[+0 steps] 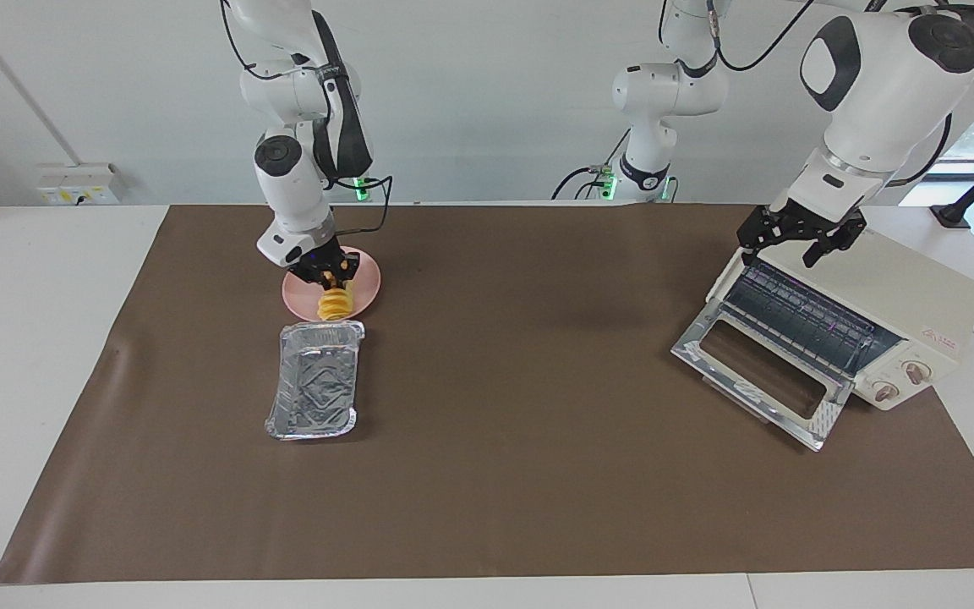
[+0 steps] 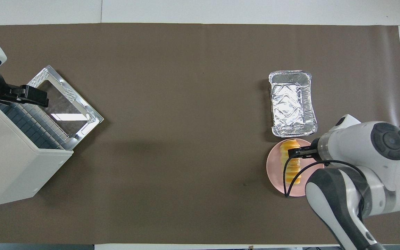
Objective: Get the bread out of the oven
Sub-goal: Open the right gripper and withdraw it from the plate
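The bread (image 1: 336, 304), a golden ridged loaf, lies on a round pink plate (image 1: 369, 283) toward the right arm's end of the table. My right gripper (image 1: 328, 277) is over the loaf, its fingers opening. The overhead view shows the bread (image 2: 292, 170), the plate (image 2: 274, 166) and my right gripper (image 2: 295, 152) too. The cream-white oven (image 1: 901, 296) stands at the left arm's end with its door (image 1: 757, 372) dropped open and its wire rack (image 1: 800, 313) bare. My left gripper (image 1: 791, 245) hangs open and empty over the oven's top front edge; it also shows in the overhead view (image 2: 33, 95).
A crinkled silver foil tray (image 1: 315, 381) lies empty on the brown mat (image 1: 538, 423), just farther from the robots than the plate. It also shows in the overhead view (image 2: 292, 104). The oven (image 2: 9, 163) fills the mat's corner at the left arm's end.
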You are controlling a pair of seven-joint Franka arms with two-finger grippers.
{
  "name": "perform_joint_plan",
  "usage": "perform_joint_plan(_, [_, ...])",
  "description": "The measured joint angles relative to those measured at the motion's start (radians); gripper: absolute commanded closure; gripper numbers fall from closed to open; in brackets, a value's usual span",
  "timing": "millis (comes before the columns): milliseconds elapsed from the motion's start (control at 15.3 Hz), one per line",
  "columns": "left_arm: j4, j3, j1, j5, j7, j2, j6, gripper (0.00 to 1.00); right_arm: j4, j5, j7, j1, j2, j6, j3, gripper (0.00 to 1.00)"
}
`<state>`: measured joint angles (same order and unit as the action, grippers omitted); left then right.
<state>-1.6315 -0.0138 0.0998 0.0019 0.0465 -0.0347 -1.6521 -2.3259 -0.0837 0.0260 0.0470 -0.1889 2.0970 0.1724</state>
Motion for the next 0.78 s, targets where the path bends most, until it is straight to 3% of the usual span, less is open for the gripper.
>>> perform_joint_plan(196, [0.000, 0.000, 0.000, 0.000, 0.000, 0.000, 0.000, 0.00, 0.157, 0.000, -0.004, 0.067, -0.019, -0.130, -0.004, 0.00])
perform_joint_plan(783, [0.000, 0.000, 0.000, 0.000, 0.000, 0.000, 0.000, 0.00, 0.468, 0.003, -0.012, 0.190, -0.024, -0.436, -0.011, 0.00])
